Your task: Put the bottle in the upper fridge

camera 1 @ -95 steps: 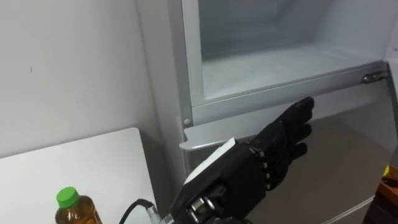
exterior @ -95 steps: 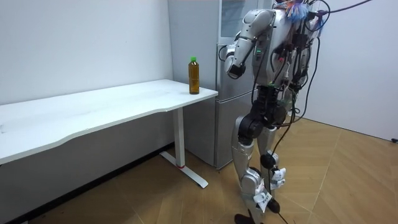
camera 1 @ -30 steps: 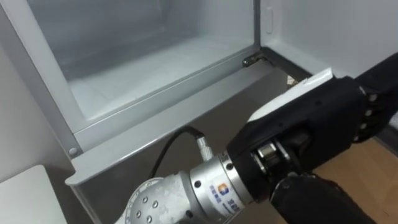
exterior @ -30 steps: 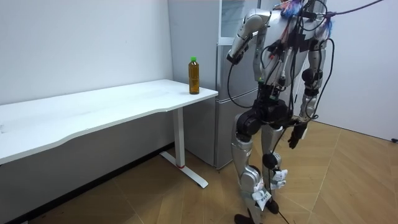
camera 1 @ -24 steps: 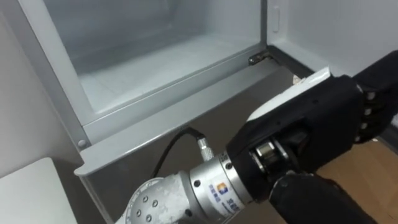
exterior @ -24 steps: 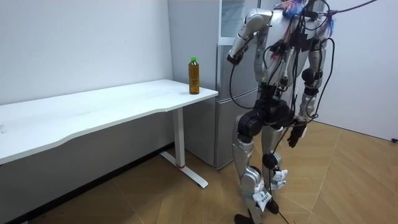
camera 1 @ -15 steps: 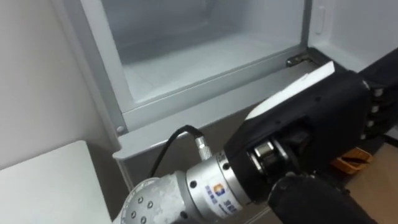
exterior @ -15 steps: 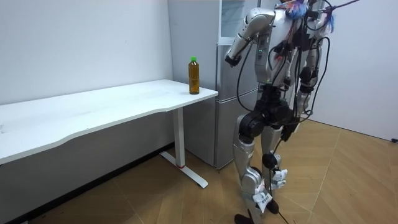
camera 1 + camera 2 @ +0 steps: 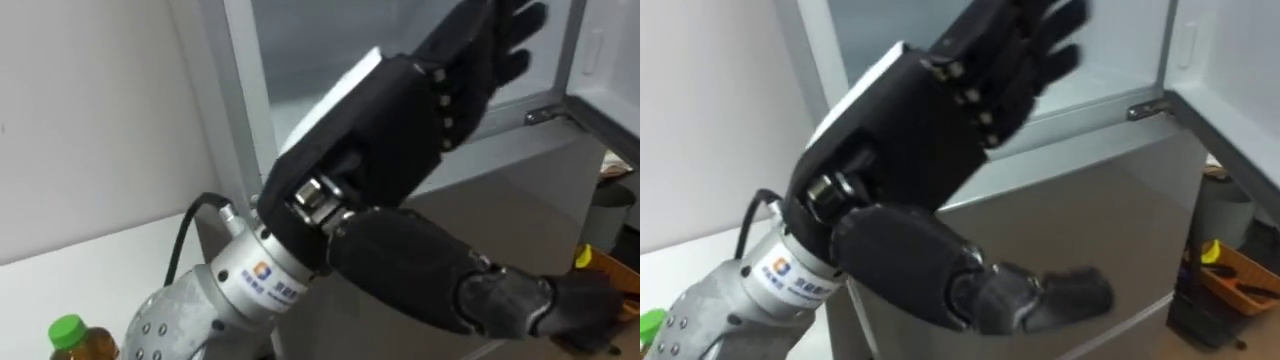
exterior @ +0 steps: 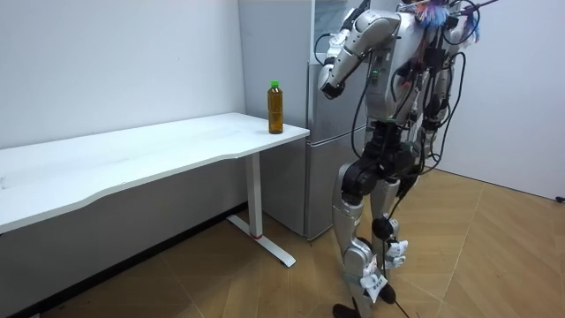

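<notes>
The left hand (image 9: 400, 110) is hanging raised in front of the fridge (image 10: 323, 150), its back facing the camera. Its fingers (image 9: 490, 40) are reaching out straight toward the open upper compartment (image 9: 300, 60) and its thumb (image 9: 440, 275) is sticking out to the lower right. The hand is spread wide and is gripping nothing. Its forearm is rising from the lower left of the eye views, crossing the fridge's grey frame.

Below the hand, the grey lower door (image 9: 520, 190) is sitting closed under the pale, bare floor of the upper compartment. To the left of the fridge, the white table (image 9: 100, 265) is meeting the white wall (image 9: 90, 110).

The bottle (image 9: 70, 340), green-capped and amber, is standing upright at the table's corner nearest the fridge, well apart from the hand.

In the room view the robot is standing upright on the wooden floor (image 10: 503, 256), close before the fridge and just past the table's end, with 1 arm lifted to shoulder height.
</notes>
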Tool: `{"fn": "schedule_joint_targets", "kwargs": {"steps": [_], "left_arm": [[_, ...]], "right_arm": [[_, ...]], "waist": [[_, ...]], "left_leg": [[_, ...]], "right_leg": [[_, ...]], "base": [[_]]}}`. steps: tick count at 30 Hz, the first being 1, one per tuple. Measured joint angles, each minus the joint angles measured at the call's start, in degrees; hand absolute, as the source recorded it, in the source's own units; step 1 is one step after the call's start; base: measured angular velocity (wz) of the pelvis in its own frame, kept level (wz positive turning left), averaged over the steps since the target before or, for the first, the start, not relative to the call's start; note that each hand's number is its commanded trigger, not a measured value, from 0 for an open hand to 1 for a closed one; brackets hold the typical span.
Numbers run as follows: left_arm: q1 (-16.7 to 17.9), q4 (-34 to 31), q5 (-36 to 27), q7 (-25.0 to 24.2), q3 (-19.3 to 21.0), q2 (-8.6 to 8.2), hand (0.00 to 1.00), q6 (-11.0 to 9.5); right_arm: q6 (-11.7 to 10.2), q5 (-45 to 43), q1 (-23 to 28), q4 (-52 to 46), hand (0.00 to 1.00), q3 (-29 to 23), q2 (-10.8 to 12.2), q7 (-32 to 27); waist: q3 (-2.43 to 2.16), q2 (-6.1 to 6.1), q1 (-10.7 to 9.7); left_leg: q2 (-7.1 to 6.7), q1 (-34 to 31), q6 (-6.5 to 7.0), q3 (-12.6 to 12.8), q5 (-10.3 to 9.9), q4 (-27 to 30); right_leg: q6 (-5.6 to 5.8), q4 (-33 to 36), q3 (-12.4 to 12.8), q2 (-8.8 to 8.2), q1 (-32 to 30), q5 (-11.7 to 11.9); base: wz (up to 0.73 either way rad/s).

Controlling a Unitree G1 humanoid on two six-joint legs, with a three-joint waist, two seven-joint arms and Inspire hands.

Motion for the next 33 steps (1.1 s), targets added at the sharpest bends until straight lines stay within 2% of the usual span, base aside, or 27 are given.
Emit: {"fn": "schedule_joint_targets", "kwargs": {"steps": [4,7,9,12,14,17,20,22,25,29,33], "left_arm": [[4.99,-4.86,1.63,0.79,2.74,1.12,0.00,-0.85],[5.43,-5.69,1.86,1.62,5.16,1.20,0.00,-1.33],[5.57,-5.94,2.79,1.71,6.94,1.20,0.00,-1.95],[7.12,-7.22,2.84,2.27,9.27,1.05,0.00,-2.85],[7.41,-7.70,2.70,3.31,10.11,1.09,0.00,-3.15],[7.88,-7.74,2.69,5.79,11.40,1.23,0.00,-4.12],[10.31,-8.26,2.81,7.48,12.45,1.27,0.00,-5.34],[12.86,-8.23,5.11,8.68,14.21,1.27,0.00,-5.46],[14.94,-8.39,6.35,10.59,16.96,1.26,0.00,-5.46],[15.13,-8.54,6.26,13.41,20.29,1.25,0.00,-5.81],[15.23,-8.59,7.71,14.53,23.34,1.25,0.00,-7.54]], "right_arm": [[-0.01,-0.12,0.43,0.43,0.00,-0.96,0.39,0.04],[-0.29,-0.15,0.74,0.66,0.00,-1.17,0.71,0.02],[-0.57,0.04,1.26,0.64,0.00,-2.01,1.21,0.03],[-0.63,1.18,2.04,0.61,0.00,-2.29,1.53,0.02],[-0.65,1.04,2.27,0.61,0.00,-2.38,1.47,0.02],[-0.75,0.86,2.48,0.61,0.00,-2.33,1.69,0.06],[-0.97,0.29,2.56,0.65,0.00,-2.43,1.65,-0.01],[-1.32,-1.52,2.49,0.64,0.00,-3.39,1.71,-0.10],[-1.69,-1.50,2.82,0.68,0.00,-3.40,1.88,-0.87],[-1.75,-1.70,2.78,0.79,0.00,-3.59,1.97,-1.27],[-1.92,-4.22,2.83,0.78,0.00,-4.44,2.08,-1.22]], "waist": [[0.01,-0.48,0.50],[0.06,-0.89,1.96],[0.16,-1.21,2.00],[0.00,-1.34,3.17],[-0.27,-1.14,3.79],[-0.29,-1.30,4.46],[-0.24,-1.38,5.46],[-0.27,-1.23,5.86],[-0.06,-1.22,6.79],[-0.03,-1.31,7.57],[0.20,-1.71,9.36]], "left_leg": [[-0.13,-0.08,-0.02,-1.20,0.03,0.09],[-0.15,0.32,-0.04,-1.41,0.06,0.08],[-0.30,0.31,-0.04,-2.40,0.10,0.08],[-0.69,0.24,0.09,-3.23,0.29,0.08],[-0.86,-0.01,0.15,-3.76,0.33,0.09],[-1.03,-0.06,0.20,-5.49,0.36,0.12],[-1.09,-0.12,0.20,-6.11,0.37,0.16],[-1.27,0.05,0.20,-6.79,0.38,0.17],[-1.53,0.72,0.19,-7.67,0.42,0.13],[-1.91,0.68,0.28,-9.02,0.48,0.11],[-1.95,0.71,0.28,-9.64,0.48,0.08]], "right_leg": [[0.06,0.02,-0.90,-0.16,0.13,-0.19],[0.09,0.02,-0.96,-0.20,0.92,-0.29],[0.16,-0.22,-1.65,-0.31,1.64,-0.38],[0.32,-0.15,-2.30,-0.74,1.70,-0.58],[0.40,-0.12,-2.86,-0.94,1.75,-0.62],[0.53,-0.35,-3.92,-1.08,2.73,-0.71],[0.54,-1.02,-4.32,-1.05,3.42,-0.76],[0.58,-1.03,-4.61,-1.13,3.90,-1.09],[0.63,-1.02,-5.67,-1.47,4.59,-1.66],[0.85,-0.97,-7.19,-1.83,4.74,-1.98],[0.87,-0.99,-7.35,-1.82,5.31,-1.99]], "base": [[0.14],[0.03],[0.19],[0.16],[0.15],[0.25],[0.15],[0.15],[0.16],[0.18],[0.02]]}}
